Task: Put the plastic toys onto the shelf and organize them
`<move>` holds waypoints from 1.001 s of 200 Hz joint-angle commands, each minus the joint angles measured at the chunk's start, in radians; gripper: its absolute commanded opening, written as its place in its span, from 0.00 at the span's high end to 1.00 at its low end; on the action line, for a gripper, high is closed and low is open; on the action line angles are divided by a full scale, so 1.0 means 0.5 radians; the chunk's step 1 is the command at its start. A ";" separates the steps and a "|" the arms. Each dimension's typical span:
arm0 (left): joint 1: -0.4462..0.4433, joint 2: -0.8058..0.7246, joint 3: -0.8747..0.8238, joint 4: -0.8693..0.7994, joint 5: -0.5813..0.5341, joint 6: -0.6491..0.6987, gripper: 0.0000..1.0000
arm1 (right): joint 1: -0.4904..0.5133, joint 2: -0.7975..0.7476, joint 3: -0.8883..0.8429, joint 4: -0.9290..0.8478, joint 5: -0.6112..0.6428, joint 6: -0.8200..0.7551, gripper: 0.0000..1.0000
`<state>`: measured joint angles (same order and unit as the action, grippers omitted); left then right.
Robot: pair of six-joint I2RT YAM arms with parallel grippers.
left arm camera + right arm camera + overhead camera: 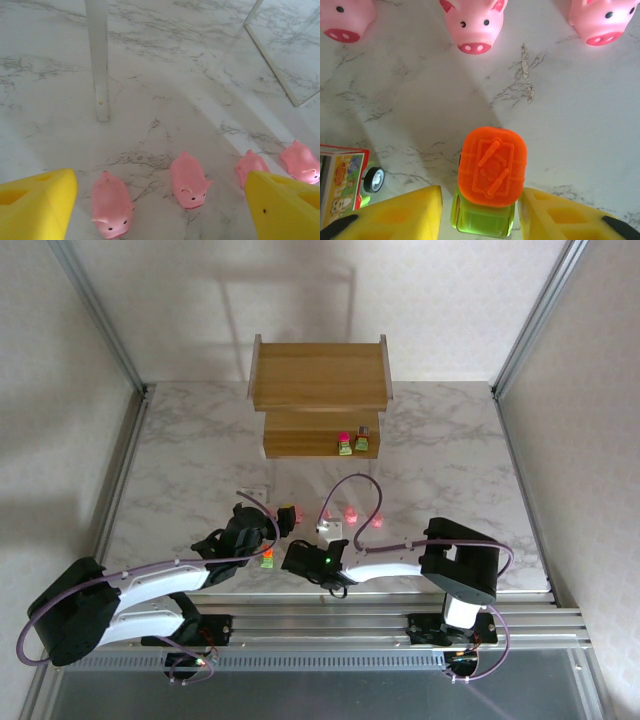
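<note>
Sitting between right hand point(480, 201) fingers: orange-topped green toy point(492, 170).

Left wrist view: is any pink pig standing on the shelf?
No, the four pigs stand on the marble table, on the near side of the white shelf leg.

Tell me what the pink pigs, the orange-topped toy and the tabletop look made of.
Pink pigs: likely soft plastic or vinyl, slightly translucent, satin sheen, rounded moulded shapes.
Orange-topped toy: hard plastic by the look, glossy, crisp embossed relief on top, green base.
Tabletop: marble pattern, grey veins on white, matte; real stone or printed laminate, can't tell.
</note>
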<state>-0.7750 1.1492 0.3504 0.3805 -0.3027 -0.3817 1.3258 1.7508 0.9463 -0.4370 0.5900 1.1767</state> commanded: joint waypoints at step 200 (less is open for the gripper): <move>0.022 0.027 0.036 -0.002 0.047 -0.026 0.13 | -0.048 0.094 0.004 -0.017 0.060 0.072 0.60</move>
<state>-0.7742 1.1557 0.3504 0.3809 -0.2844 -0.3817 1.3125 1.7824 0.9630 -0.4511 0.6044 1.2011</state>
